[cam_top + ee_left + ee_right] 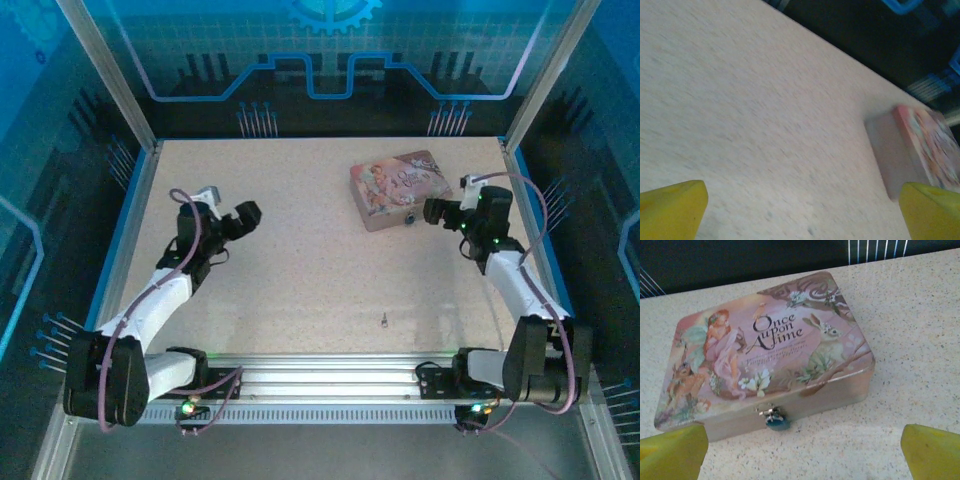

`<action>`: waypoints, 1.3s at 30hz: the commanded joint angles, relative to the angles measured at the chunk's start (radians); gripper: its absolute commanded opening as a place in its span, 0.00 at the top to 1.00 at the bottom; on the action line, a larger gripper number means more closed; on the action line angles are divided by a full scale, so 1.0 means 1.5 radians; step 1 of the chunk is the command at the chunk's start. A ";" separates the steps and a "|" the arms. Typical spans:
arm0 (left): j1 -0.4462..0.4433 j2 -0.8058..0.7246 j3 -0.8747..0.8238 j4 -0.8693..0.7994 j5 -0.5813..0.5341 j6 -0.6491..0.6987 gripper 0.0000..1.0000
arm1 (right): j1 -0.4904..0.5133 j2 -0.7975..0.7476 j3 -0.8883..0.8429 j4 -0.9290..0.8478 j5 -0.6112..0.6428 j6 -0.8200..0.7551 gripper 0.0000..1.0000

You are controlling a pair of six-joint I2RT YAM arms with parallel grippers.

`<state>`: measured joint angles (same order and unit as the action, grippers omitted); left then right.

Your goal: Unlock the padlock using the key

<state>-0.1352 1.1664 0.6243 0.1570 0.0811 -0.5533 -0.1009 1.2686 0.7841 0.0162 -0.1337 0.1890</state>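
Note:
The padlock (776, 421) is a tiny dark teal body with a silver shackle, hanging on the clasp at the front of the pink illustrated tin (765, 345); from above it is a dark speck (410, 218). The key (383, 321) is a thin grey sliver lying alone on the table near the front rail. My right gripper (432, 210) hovers just right of the tin, open, its yellow fingertips (930, 450) wide apart and facing the padlock. My left gripper (248, 215) is open over bare table at mid-left, with nothing between its fingertips (675, 207).
The tin (400, 188) sits at the back right of the speckled table (300, 270). In the blurred left wrist view the tin (925, 145) appears at the right. Metal posts and blue side rails border the table.

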 commanded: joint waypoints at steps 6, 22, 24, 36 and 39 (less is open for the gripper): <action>-0.134 0.131 0.099 0.015 0.059 -0.091 0.06 | -0.028 0.129 0.129 -0.075 -0.065 0.039 0.00; -0.250 0.429 0.322 0.098 0.095 -0.159 0.12 | -0.049 0.449 0.409 -0.155 -0.166 0.034 0.03; -0.256 0.463 0.354 0.103 0.103 -0.165 0.13 | -0.049 0.479 0.435 -0.165 -0.197 0.025 0.04; -0.264 0.599 0.484 0.098 0.135 -0.187 0.15 | -0.047 0.513 0.463 -0.234 -0.306 -0.032 0.11; -0.263 0.623 0.515 0.083 0.135 -0.183 0.16 | -0.042 0.498 0.430 -0.220 -0.323 -0.028 0.12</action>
<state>-0.5213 2.0686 1.3418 0.2939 0.2543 -0.8146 -0.1665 2.0441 1.4685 -0.2726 -0.5362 0.1669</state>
